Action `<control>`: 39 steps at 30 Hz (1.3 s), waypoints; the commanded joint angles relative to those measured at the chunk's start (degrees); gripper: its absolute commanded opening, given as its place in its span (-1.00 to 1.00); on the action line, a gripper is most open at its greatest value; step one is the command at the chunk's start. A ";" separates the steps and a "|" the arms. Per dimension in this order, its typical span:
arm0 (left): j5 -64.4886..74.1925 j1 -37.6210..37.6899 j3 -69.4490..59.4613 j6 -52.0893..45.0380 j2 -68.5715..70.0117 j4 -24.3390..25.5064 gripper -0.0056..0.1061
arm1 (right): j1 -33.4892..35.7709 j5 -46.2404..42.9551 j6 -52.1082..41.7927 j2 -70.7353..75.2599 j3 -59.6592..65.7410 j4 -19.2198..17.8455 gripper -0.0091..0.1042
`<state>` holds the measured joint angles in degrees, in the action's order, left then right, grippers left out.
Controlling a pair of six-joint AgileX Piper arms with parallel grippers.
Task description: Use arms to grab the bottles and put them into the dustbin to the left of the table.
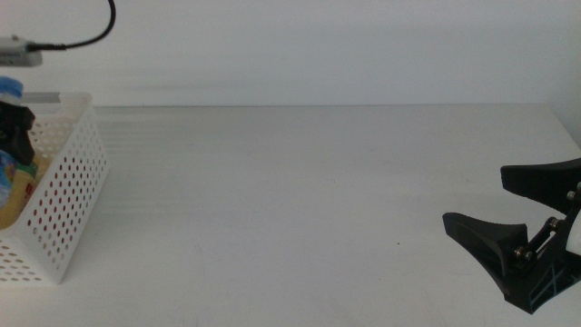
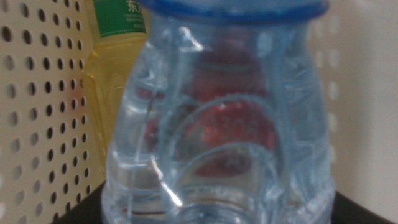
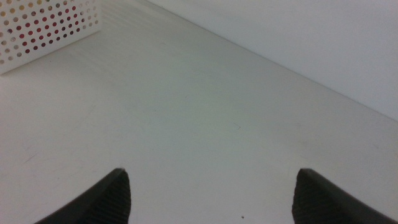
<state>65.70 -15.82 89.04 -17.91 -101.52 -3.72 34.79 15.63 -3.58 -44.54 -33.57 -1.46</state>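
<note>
The white perforated dustbin (image 1: 64, 182) stands at the table's left edge. My left gripper (image 1: 14, 132) hangs over the inside of the dustbin and is shut on the clear water bottle (image 2: 217, 124), whose blue cap (image 1: 9, 88) shows above the jaws. The yellow juice bottle (image 2: 115, 43) lies in the dustbin behind it, also seen in the middle view (image 1: 13, 191). The red can (image 2: 230, 118) shows through the clear bottle. My right gripper (image 1: 477, 195) waits open and empty at the table's front right, and it also shows in the right wrist view (image 3: 214, 199).
The white-grey table (image 1: 300, 200) stretches between the dustbin and the right gripper. The dustbin's holed wall (image 2: 37, 93) is close beside the held bottle. The dustbin also shows far off in the right wrist view (image 3: 43, 28). A black cable (image 1: 91, 36) hangs at the top left.
</note>
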 commanded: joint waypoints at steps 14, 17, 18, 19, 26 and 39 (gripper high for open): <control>-3.18 -2.33 2.21 1.19 -6.12 -2.22 -0.90 | -0.08 -3.74 -0.89 0.44 -1.42 -0.31 0.36; -3.32 -2.33 2.21 0.61 -6.12 -2.22 -0.70 | -0.08 -3.74 -0.89 0.44 -1.42 -0.31 0.36; -3.39 -2.33 2.21 0.09 -6.12 -2.22 -0.59 | -0.08 -3.74 -0.89 0.44 -1.42 -0.31 0.36; -3.46 -2.33 2.21 -0.38 -6.12 -2.22 -0.46 | -0.08 -3.74 -0.89 0.44 -1.42 -0.31 0.36; -3.13 -2.03 2.26 -3.06 -5.89 -2.26 0.72 | -0.08 -3.74 -0.89 0.44 -1.42 -0.31 0.36; -1.41 -0.51 2.12 -1.27 5.33 -12.18 0.72 | -0.08 -3.74 -0.89 0.44 -1.42 -0.31 0.36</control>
<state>64.75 -17.38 89.50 -19.76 -101.36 -11.94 34.79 15.63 -3.58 -44.54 -33.57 -1.42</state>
